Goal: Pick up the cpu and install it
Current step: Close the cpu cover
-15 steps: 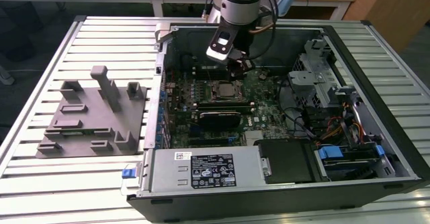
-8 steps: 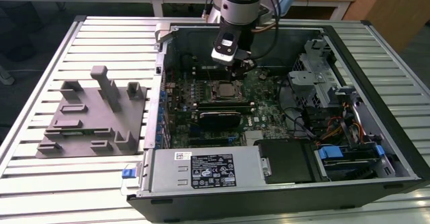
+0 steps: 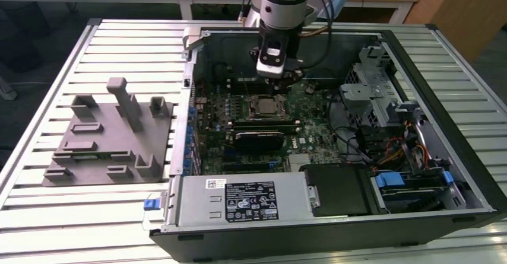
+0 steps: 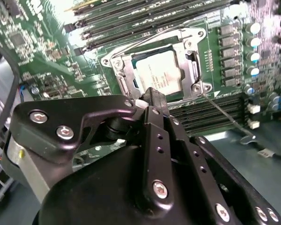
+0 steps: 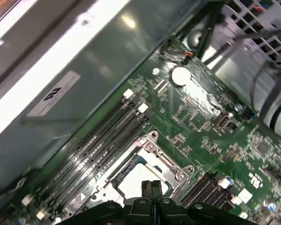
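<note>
1. The gripper [image 3: 276,85] hangs inside the open computer case [image 3: 237,207], low over the green circuit board [image 3: 317,130].
2. From where I stand its two fingers [image 5: 147,188] are pressed together, with nothing held between them.
3. The cpu [image 4: 158,75] lies flat in the metal socket frame [image 4: 121,70] on the board, silver top up, beside the rows of memory slots [image 4: 145,21].
4. In both wrist views the fingertips sit just over the cpu's edge; I cannot tell whether they touch it.
5. A grey tray [image 3: 111,142] with upright posts rests on the slatted table [image 3: 71,216], beside the case on the exterior view's left.
</note>
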`<move>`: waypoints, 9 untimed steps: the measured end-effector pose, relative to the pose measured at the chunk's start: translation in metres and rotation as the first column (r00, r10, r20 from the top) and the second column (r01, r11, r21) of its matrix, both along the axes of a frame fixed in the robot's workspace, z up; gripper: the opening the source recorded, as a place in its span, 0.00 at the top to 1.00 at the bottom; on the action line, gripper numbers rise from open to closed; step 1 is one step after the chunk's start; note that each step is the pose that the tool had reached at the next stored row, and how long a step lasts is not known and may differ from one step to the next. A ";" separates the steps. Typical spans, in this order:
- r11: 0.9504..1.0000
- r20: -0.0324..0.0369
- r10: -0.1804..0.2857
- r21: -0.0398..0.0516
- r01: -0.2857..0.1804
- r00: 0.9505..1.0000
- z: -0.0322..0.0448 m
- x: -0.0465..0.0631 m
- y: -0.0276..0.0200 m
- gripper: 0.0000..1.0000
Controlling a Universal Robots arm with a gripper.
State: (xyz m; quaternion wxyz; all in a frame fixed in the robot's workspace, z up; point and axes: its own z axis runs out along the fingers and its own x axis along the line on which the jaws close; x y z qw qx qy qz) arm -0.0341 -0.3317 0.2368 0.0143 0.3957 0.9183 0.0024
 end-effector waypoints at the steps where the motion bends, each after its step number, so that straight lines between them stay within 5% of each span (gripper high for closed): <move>1: 1.000 0.000 0.019 0.000 -0.019 1.000 0.0000 0.000 0.0000 0.89; 5: 0.996 0.000 0.091 0.000 -0.091 0.996 0.0000 0.000 0.0000 0.89; 9: 0.986 0.000 0.164 0.000 -0.164 0.986 0.0000 0.000 0.0000 0.89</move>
